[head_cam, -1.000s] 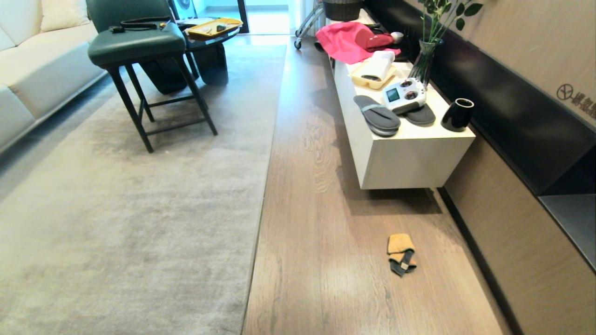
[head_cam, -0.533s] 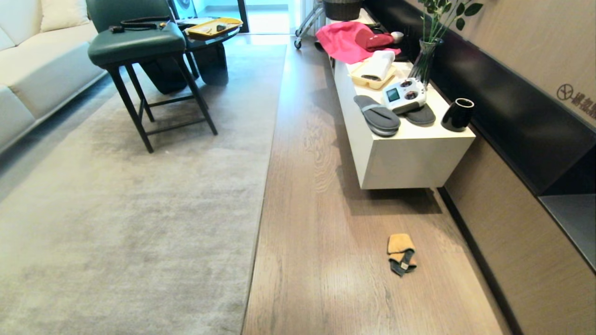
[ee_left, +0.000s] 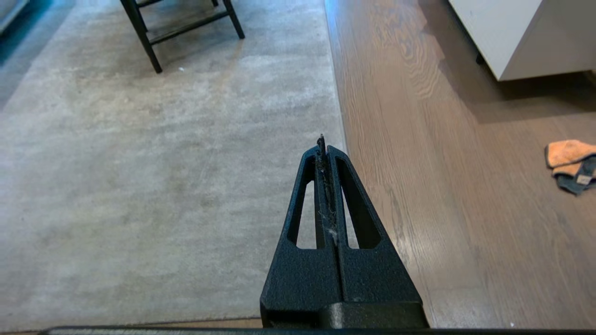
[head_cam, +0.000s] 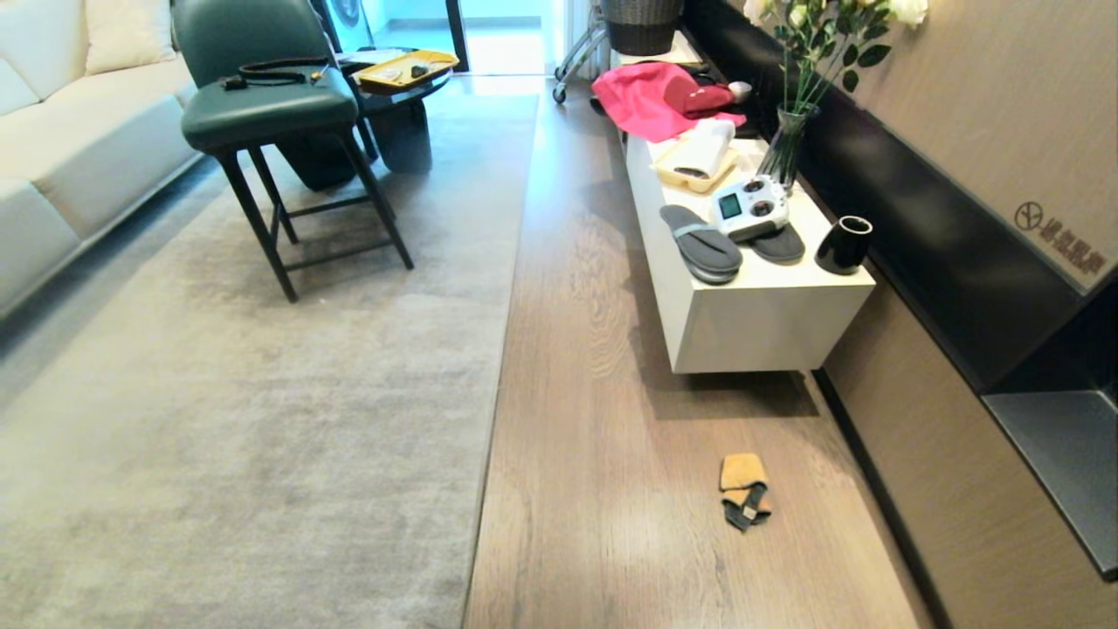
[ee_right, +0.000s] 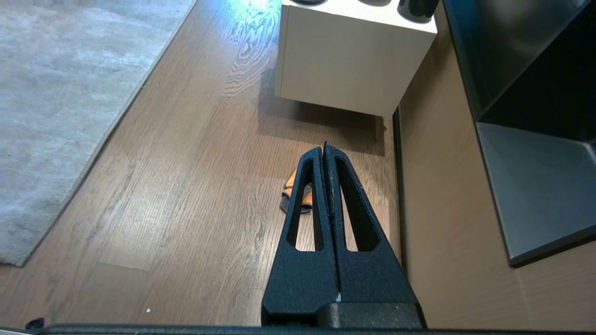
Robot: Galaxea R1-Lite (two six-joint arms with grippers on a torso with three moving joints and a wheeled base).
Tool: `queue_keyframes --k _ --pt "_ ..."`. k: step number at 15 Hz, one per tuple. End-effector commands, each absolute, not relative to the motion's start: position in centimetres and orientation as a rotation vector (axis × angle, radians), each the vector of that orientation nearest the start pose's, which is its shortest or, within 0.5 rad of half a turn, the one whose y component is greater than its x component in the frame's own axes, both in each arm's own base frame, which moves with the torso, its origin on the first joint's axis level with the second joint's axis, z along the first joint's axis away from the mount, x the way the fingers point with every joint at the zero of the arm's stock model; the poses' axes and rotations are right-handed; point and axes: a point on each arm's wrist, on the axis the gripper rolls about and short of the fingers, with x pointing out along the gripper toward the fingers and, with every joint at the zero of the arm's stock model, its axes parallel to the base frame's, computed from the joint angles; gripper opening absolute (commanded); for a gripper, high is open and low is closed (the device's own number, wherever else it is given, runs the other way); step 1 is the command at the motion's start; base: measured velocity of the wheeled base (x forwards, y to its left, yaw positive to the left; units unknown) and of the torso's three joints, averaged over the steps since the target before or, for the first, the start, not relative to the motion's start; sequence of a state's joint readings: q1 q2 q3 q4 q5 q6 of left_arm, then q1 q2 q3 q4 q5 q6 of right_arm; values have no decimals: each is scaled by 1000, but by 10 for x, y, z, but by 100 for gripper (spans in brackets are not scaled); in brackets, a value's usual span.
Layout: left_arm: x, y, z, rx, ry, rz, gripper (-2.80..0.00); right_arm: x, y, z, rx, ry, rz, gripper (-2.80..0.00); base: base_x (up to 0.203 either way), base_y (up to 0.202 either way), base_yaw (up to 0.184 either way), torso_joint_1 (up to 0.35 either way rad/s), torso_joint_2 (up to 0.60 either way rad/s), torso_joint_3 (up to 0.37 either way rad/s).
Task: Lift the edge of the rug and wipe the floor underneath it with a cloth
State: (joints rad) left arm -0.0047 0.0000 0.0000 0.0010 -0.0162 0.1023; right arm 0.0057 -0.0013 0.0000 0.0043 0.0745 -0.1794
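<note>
Fuzzy orange cloth crumpled on glossy wood-grain floor, short-pile rug edge flat

A cream upholstered sofa sits far left, a dark green cushioned chair beside it; a white box-shaped counter lines the tan wood-panelled right wall.

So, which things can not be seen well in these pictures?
- Cloth, right wrist view: mostly behind the shut right gripper.
- Cloth, left wrist view: cut by the picture's edge.
- Floor beneath the rug: covered in every view.
- Head view: neither gripper appears.
</note>
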Motion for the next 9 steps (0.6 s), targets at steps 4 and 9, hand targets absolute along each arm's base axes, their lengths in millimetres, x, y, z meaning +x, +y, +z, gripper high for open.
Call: queue_keyframes --k 4,9 --pt "-23 0 75 103 1 -20 -280 -23 2 75 -181 -3 81 -280 0 0 0 16 -433 -414" --pt "-23 0 75 103 0 -22 -280 -23 2 75 -181 -3 81 -280 0 0 0 82 -457 -380"
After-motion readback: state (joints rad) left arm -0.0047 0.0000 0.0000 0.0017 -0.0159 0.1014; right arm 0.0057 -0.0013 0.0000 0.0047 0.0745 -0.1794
